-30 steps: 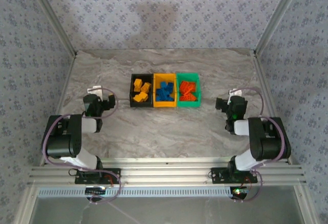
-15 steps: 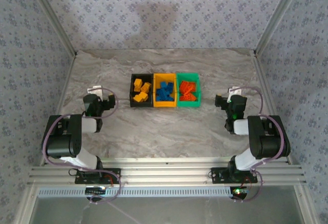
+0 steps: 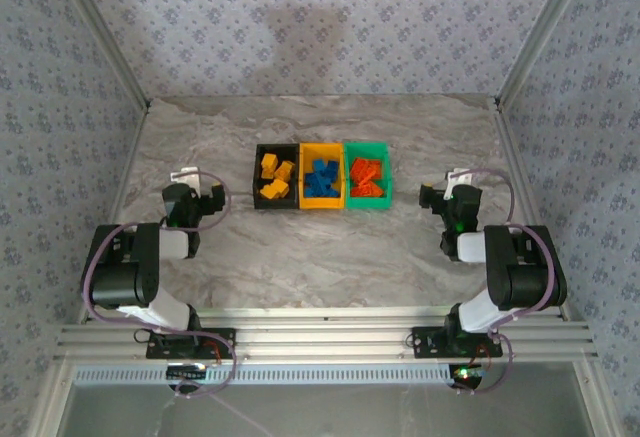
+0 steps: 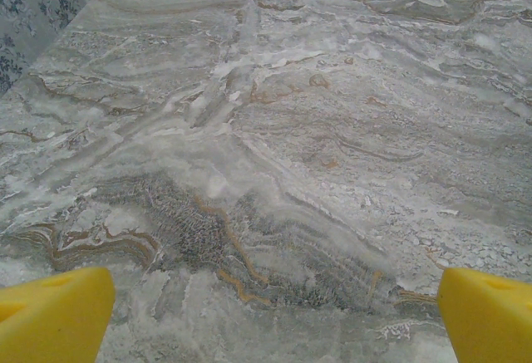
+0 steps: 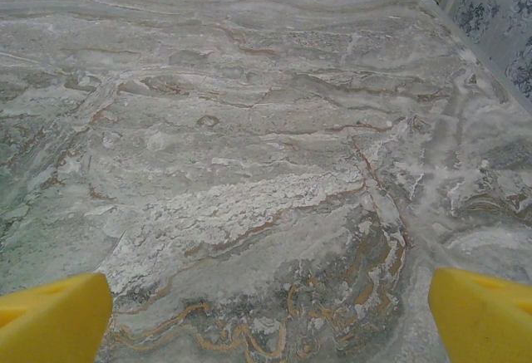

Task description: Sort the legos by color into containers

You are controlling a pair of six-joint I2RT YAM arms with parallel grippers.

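Three containers stand side by side mid-table in the top view. The black bin point(image 3: 258, 191) holds yellow-orange legos point(image 3: 275, 176). The yellow-orange bin point(image 3: 321, 149) holds blue legos point(image 3: 321, 179), and the green bin point(image 3: 367, 148) holds red-orange legos point(image 3: 366, 178). My left gripper point(image 3: 200, 200) rests low at the left, well apart from the bins. My right gripper point(image 3: 438, 201) rests low at the right, also apart from them. Both are open; in the wrist views the left gripper point(image 4: 274, 317) and right gripper point(image 5: 268, 317) show wide-set yellow fingertips point(image 4: 50, 313) point(image 5: 482, 313) over bare marble.
The marble table point(image 3: 320, 257) is fenced by metal rails at the left point(image 3: 130, 172) and right point(image 3: 512, 172), with patterned walls behind. The arm bases sit on the near rail point(image 3: 320, 339).
The right gripper has shifted slightly away from the near edge. The left arm and the bins have not moved.
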